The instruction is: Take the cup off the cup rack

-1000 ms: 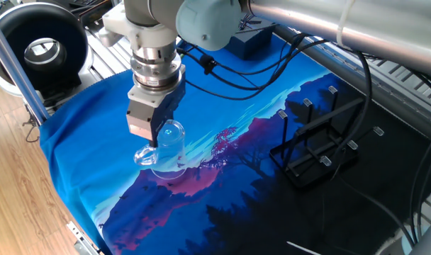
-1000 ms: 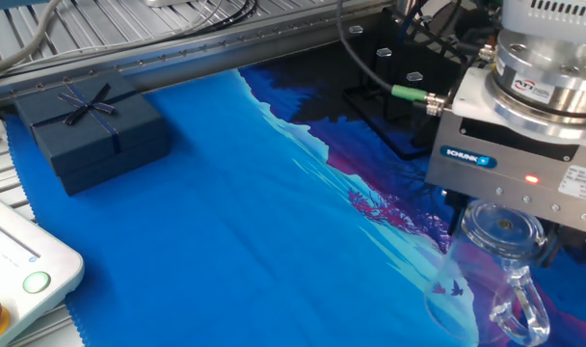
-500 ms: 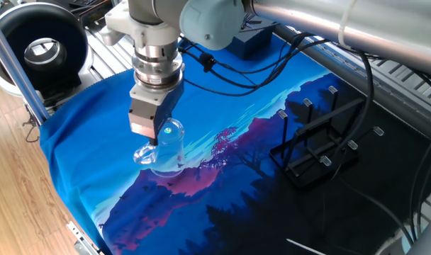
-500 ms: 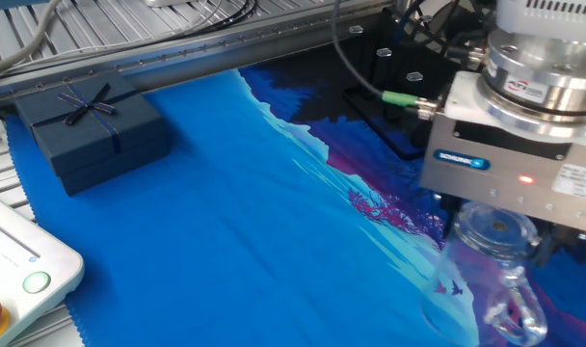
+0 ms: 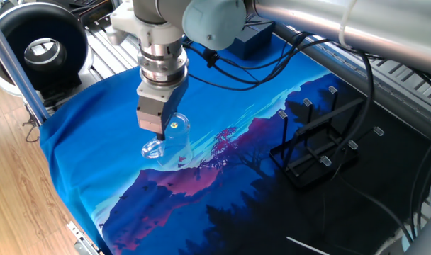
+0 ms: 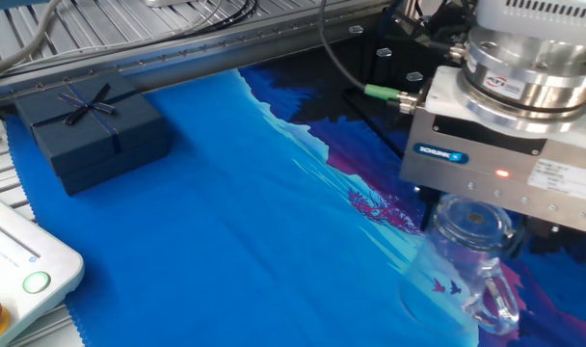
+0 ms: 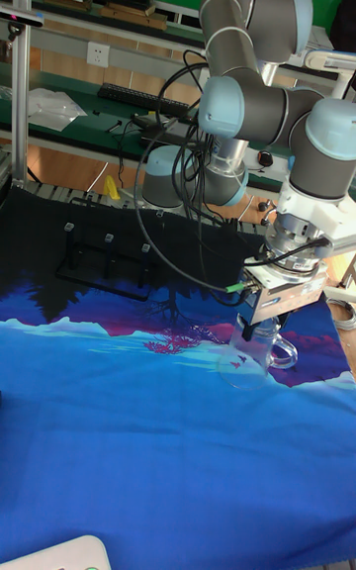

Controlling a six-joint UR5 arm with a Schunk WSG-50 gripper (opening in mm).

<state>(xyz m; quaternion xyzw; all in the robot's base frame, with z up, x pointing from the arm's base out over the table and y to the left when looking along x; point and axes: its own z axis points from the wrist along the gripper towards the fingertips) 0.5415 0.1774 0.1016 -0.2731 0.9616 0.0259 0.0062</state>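
The cup (image 5: 171, 143) is a small clear glass mug, and my gripper (image 5: 163, 132) holds it by its base end from above. It hangs upside down, low over the blue cloth, with its loop handle (image 5: 152, 150) pointing to the near left. In the other fixed view the cup (image 6: 454, 262) sits under the gripper (image 6: 469, 210), handle to the lower right. Whether its rim touches the cloth I cannot tell. The cup rack (image 5: 319, 145), a black rod frame with grey-tipped pegs, stands bare to the right, well apart. The tall fixed view shows the cup (image 7: 251, 353), gripper (image 7: 265, 329) and rack (image 7: 103, 260).
A dark blue gift box (image 6: 91, 130) lies at the cloth's far edge, also visible behind the arm (image 5: 251, 42). A white button box (image 6: 13, 280) sits at a corner. A metal post (image 5: 17, 71) and a black round device (image 5: 42, 49) stand off the cloth. Cables (image 5: 286, 60) trail over the rack side.
My gripper has carried the cup a short way across the cloth, up and right in one fixed view.
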